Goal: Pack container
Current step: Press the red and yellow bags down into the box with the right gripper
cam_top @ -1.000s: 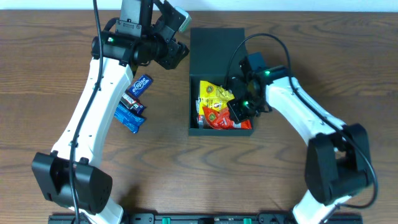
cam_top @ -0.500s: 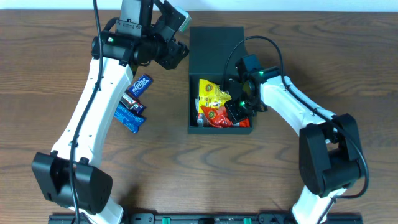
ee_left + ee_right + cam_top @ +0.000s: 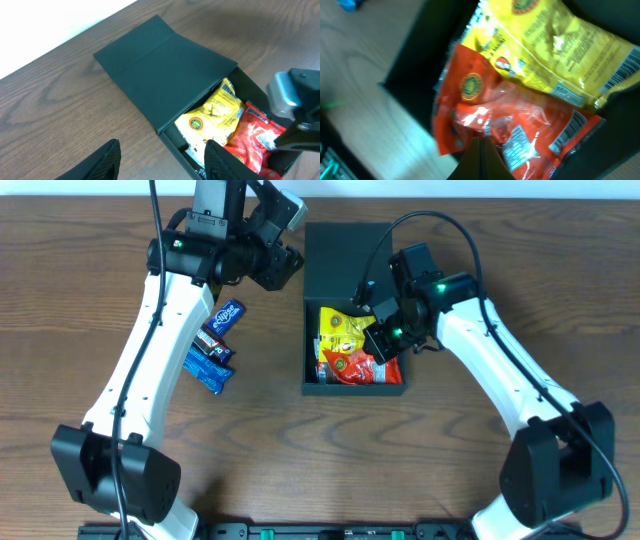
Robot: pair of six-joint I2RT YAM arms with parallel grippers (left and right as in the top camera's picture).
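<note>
The container point(image 3: 355, 390) is a dark box mid-table, its flap lid point(image 3: 345, 260) lying open at the back. Inside lie a yellow packet point(image 3: 343, 330) and a red packet point(image 3: 358, 368). My right gripper point(image 3: 386, 343) hangs over the box's right side, shut and empty. In the right wrist view its closed fingertips point(image 3: 481, 160) sit just above the red packet point(image 3: 510, 120), with the yellow packet point(image 3: 555, 45) beyond. My left gripper point(image 3: 285, 268) is open and empty, left of the lid. In the left wrist view it point(image 3: 162, 160) looks down on the lid point(image 3: 160, 70) and both packets.
Three snack packets lie on the wood left of the box: a blue one point(image 3: 228, 315), a dark one point(image 3: 215, 345) and another blue one point(image 3: 208, 370). The left arm reaches over them. The table's back edge is just behind the lid.
My right gripper has drawn up and back a little over the box, leaving more of the red packet in sight. The left arm has not moved.
</note>
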